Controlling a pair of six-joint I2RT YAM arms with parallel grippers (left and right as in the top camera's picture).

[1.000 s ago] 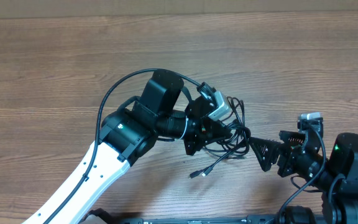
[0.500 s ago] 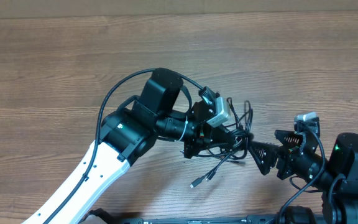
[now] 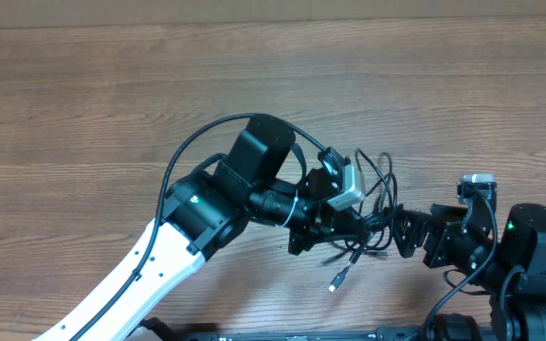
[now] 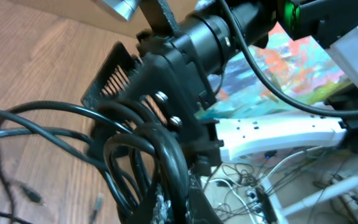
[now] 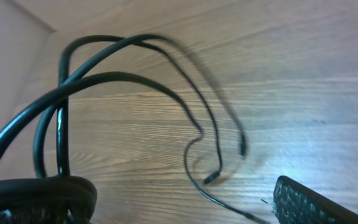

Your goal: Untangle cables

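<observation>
The cables [image 3: 373,204] are thin black cords tangled in loops between the two grippers. My left gripper [image 3: 347,227] is shut on the bundled loops [image 4: 145,146], and its fingers [image 4: 194,202] clamp the cords at the bottom of the left wrist view. One silver-tipped plug [image 3: 336,280] hangs loose toward the table's front edge. My right gripper [image 3: 403,235] stands open just right of the bundle, its ribbed pad [image 4: 112,78] up against the loops. In the right wrist view the bundle [image 5: 36,193] lies by the left jaw, the right pad [image 5: 316,202] is bare, and two small plug ends [image 5: 211,178] hang above the wood.
The wooden table [image 3: 112,95] stretches to the left and back. The left arm's white link [image 3: 131,275] comes in from the bottom left, with its own thick black cable [image 3: 197,142] arching over it. The right arm's base [image 3: 534,246] sits at the bottom right.
My left gripper has carried the bundle right and toward the front, up against the right gripper. The loose plug swung right and nearer the front edge. The right gripper stayed open, barely moving.
</observation>
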